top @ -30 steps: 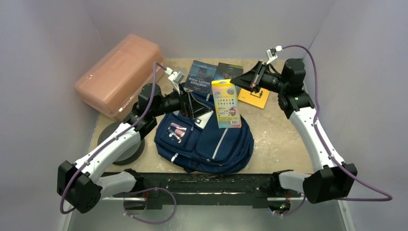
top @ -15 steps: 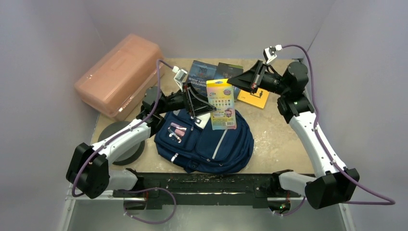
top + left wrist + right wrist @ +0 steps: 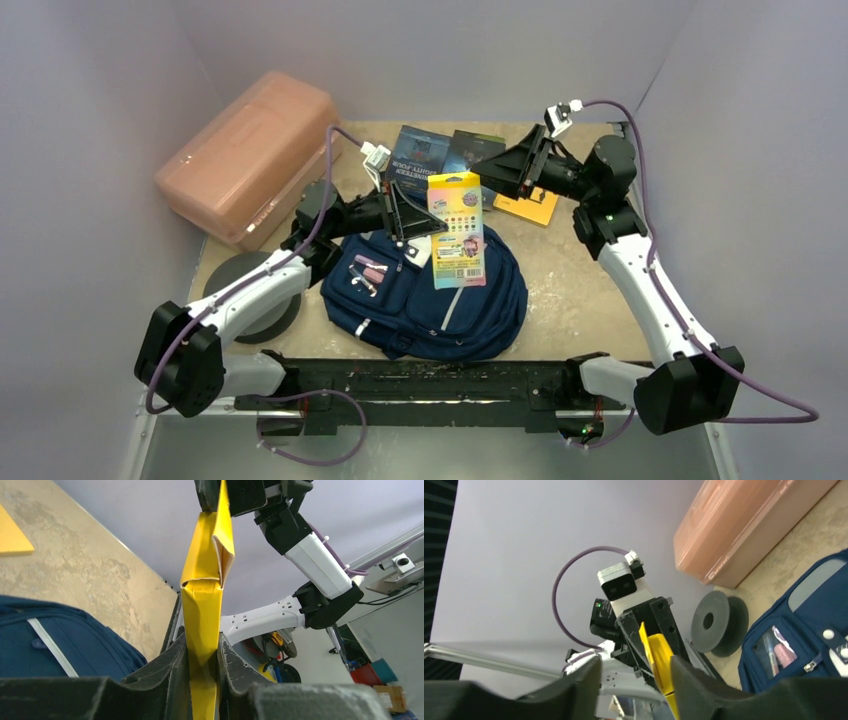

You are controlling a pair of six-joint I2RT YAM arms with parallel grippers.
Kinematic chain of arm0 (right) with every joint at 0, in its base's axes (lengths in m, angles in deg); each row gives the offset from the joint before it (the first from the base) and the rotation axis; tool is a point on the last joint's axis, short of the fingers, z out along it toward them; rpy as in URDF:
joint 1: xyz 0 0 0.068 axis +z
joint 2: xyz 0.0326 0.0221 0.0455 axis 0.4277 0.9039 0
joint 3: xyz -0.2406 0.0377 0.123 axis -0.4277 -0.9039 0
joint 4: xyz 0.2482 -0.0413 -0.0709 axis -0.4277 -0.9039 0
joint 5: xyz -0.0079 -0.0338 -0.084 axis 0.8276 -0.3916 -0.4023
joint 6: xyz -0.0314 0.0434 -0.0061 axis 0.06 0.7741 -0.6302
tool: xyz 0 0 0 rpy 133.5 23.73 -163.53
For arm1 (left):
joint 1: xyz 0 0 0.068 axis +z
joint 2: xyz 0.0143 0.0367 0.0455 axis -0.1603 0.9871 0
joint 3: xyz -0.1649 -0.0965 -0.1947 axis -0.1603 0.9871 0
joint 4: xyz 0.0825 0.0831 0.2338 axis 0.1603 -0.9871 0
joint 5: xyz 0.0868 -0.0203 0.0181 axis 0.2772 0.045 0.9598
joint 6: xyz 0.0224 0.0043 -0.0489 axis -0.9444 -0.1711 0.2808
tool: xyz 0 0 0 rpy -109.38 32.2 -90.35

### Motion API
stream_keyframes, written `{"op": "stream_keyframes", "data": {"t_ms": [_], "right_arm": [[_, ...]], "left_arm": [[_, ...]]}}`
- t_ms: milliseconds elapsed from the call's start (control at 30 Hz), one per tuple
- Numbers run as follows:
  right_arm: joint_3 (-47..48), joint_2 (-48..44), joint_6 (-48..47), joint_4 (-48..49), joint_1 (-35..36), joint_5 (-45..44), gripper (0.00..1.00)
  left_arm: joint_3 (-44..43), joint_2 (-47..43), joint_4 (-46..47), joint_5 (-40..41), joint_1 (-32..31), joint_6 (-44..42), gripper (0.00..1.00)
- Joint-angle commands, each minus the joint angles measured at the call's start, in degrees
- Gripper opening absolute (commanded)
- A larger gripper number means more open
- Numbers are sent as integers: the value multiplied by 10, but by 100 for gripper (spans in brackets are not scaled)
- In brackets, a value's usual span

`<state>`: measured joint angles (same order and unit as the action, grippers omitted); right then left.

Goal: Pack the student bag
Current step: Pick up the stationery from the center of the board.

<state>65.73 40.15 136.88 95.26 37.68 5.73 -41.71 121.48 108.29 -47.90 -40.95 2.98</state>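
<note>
While lying flat on the worktop (image 3: 585, 285), centre-front just ahead of the arm bases, the student bag (image 3: 485, 310) reads as navy fabric w/ grey stripes down the front panel. It has a small front pocket on its left side w/ pink items showing, plus white zip pulls. Its far end points toward the books (image 3: 420, 155) at the back.

A yellow pack (image 3: 456, 230) hangs in the air over the bag's far half, printed face up toward the top cam.

Left tool (image 3: 430, 222): closed tight on the pack's edge. The left wrist cam shows both fingers (image 3: 172, 667) pressed flat vs the yellow card and the pack creased above the grip, which the top view doesn't resolve.

Right tool (image 3: 481, 171): at the pack's far end. From the top it looks in contact, but the right wrist cam shows its fingers (image 3: 574, 690) spread w/ the pack's edge between them and a gap each side, so parted, no grip.

The right wrist cam also gives the bag's clear pocket window w/ pink items. The grey reel (image 3: 716, 625) sits left of the bag, w/ the pink box (image 3: 744, 525) behind it. The left wrist cam catches only one bag corner w/ a single grey stripe. Orange pad (image 3: 530, 207) lies back-right, under the right arm.
</note>
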Motion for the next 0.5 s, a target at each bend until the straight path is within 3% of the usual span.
{"op": "stream_keyframes", "data": {"t_ms": [0,133,200,467], "right_arm": [[29,-1,-112,-64,3,35,67],[80,9,-330,-265,3,58,92],[63,-9,-377,-286,6,77,98],[-56,-81,-343,-198,56,130,98]], "left_arm": [[-27,-38,-102,16,0,2,12],[-49,-49,-166,-14,7,4,9],[-50,-56,-180,-25,11,7,9],[-55,-53,-144,-54,12,50,11]]}}
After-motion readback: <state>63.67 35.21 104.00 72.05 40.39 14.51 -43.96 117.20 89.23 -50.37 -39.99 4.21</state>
